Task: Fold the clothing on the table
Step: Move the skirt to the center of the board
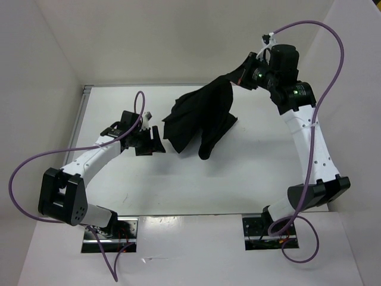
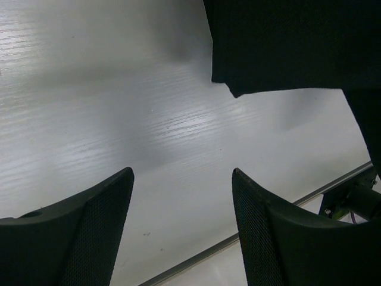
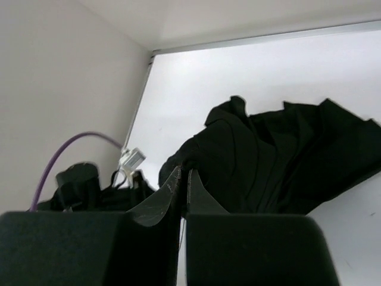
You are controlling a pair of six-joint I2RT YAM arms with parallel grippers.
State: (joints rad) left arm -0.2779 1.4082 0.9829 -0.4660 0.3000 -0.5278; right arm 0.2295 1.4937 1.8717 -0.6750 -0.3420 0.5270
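1. Surface: plain white with a thin metal edge, and white walls around it. It carries one item, the clothing, which sits at the far middle toward the right arm's side.
2. Clothing: black, soft and matt, bunched in loose folds rather than lying flat. One corner hangs from the right claw, above the surface. The rest spreads down and to the left in a crumpled fan, with a narrow tail reaching toward the near side.
3. Right claw: high at the far right, its fingers pinched tight together on a corner of the clothing.
4. Left claw: low over the surface, just left of the clothing and apart from it. Its fingers are spread wide and hold nothing.
5. Purple cable: one loops along each arm.
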